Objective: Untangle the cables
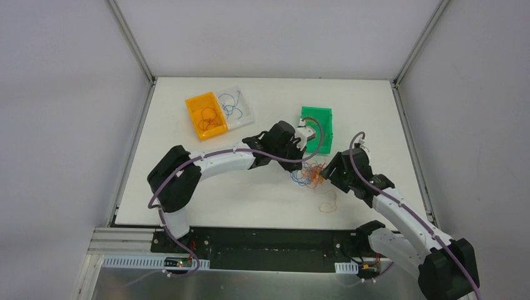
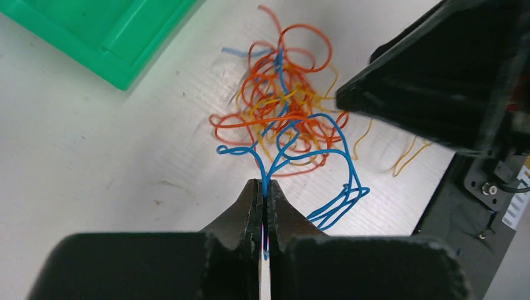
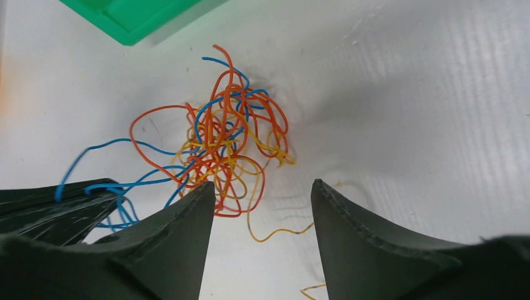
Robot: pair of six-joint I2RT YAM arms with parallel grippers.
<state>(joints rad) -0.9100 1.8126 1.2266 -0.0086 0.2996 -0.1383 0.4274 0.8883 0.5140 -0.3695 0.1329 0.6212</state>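
Note:
A tangle of thin blue, orange-red and yellow cables lies on the white table between my two arms; it also shows in the left wrist view and the right wrist view. My left gripper is shut on a blue cable that runs out of the tangle. My right gripper is open and empty, just short of the tangle's near edge, with a loose yellow cable lying between its fingers. In the top view the left gripper is at the tangle's left, the right gripper at its right.
A green bin stands just behind the tangle. An orange bin with orange-red cables and a clear bin with blue cables stand at the back left. A loose yellow strand lies nearer the front edge.

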